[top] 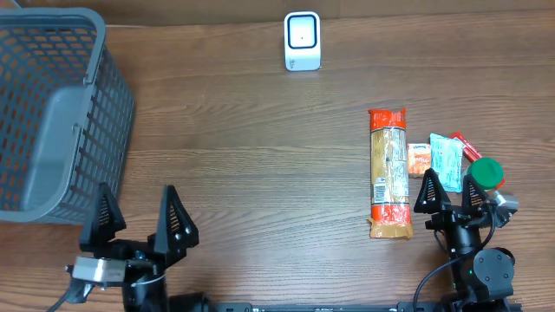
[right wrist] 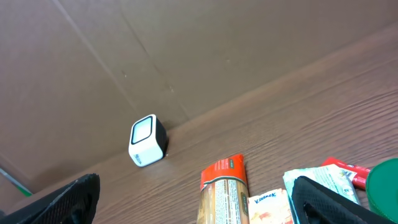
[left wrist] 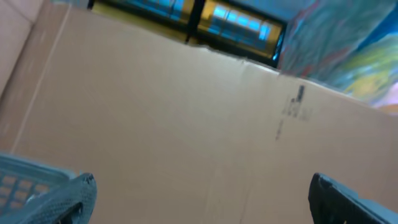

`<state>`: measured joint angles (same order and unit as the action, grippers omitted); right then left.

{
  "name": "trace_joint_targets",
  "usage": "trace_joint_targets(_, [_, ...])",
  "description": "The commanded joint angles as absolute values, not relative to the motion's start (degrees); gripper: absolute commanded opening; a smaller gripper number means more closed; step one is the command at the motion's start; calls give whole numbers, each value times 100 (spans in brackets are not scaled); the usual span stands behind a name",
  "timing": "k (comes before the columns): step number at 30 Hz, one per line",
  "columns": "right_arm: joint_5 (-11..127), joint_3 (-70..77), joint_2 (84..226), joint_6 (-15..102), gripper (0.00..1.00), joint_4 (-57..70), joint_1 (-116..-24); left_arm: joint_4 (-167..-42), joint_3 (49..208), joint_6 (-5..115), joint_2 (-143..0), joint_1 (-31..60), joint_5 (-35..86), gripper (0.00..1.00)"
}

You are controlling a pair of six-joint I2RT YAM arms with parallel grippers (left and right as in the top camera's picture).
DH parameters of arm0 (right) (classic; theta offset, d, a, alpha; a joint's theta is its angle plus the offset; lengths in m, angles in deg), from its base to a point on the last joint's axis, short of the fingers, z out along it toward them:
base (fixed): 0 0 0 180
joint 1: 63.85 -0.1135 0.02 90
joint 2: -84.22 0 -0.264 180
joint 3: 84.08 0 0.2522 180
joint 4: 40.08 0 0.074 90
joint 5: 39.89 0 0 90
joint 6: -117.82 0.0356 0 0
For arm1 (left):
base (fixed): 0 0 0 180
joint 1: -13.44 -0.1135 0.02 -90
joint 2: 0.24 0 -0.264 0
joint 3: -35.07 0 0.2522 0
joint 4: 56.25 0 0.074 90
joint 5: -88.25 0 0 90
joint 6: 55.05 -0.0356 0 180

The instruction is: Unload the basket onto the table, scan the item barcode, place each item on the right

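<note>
The left fingers (top: 176, 227) are nearest. They point forward and slightly up, high above the near edge of the bench (top: 243, 165), well apart from the scanner (top: 303, 41) and to its left. The two fingers are spread wide with nothing between them. The left wrist view shows mostly a plain cardboard wall (left wrist: 186, 124) past the tips.

The right fingers (top: 427, 192) are above the same near edge, to the right of the scanner and well apart from it. They are also spread wide and hold nothing.

The long packet (top: 388, 173) lies flat just left of the right fingers, nearer than the scanner and to its right. Its length runs toward the far edge, its ends are orange, and a white label faces up. It touches neither set of fingers.

Four smaller goods lie further right of the scanner than the long packet:
- a small orange sachet (top: 419, 159), just beside the long packet;
- a teal and white pouch (top: 446, 162);
- a red item (top: 464, 145), partly under the pouch;
- a green-capped container (top: 486, 173), close to the right fingers.

A grey basket (top: 52, 121) sits far left of the scanner. The scanner is a small white box at the far edge, its window facing the arms.
</note>
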<state>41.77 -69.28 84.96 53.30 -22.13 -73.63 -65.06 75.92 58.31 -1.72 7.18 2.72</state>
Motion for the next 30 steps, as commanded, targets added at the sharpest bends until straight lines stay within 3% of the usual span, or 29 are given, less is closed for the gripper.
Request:
trace_joint_targets(1, [4186, -6987, 8439, 5290, 100, -2235, -7341, -6010, 7117, 5721, -69, 751, 427, 100])
trace_joint_targets(13, [4186, -6987, 8439, 5290, 100, -2235, -7341, -5138, 5568, 5719, -69, 908, 213, 100])
trace_joint_targets(21, [4186, -6987, 8439, 5293, 100, -2233, -7341, -5258, 4903, 5719, -45, 908, 104, 100])
trace_joint_targets(30, [4186, -6987, 8439, 5293, 100, -2235, -7341, -7352, 4910, 5658, -45, 937, -250, 100])
